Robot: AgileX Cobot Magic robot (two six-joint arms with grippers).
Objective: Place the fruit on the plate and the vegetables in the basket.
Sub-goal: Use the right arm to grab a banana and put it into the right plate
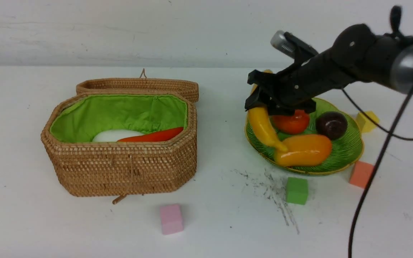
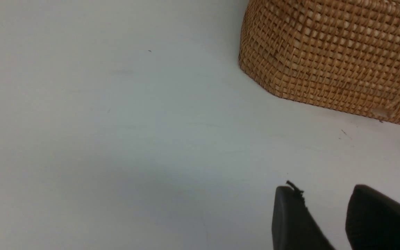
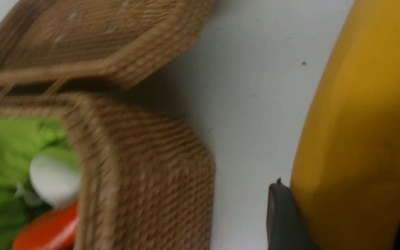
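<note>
The pink cube (image 1: 171, 218) sits nearest; at two o'clock the right gripper (image 1: 264, 102), jaws clamped on the banana (image 1: 264, 127) over the plate (image 1: 350, 150), could roll it off on release.

We see the right arm (image 1: 335, 68): matte black casing, small pale screw dots, silver-grey metal band at the joint, silver cylinder on top. Thin black cables (image 1: 371, 172) trail from it. Black right gripper (image 1: 260, 98). Left gripper (image 2: 328, 222): two dark, blunt fingers (image 2: 290, 222), frayed black thread on one.
</note>
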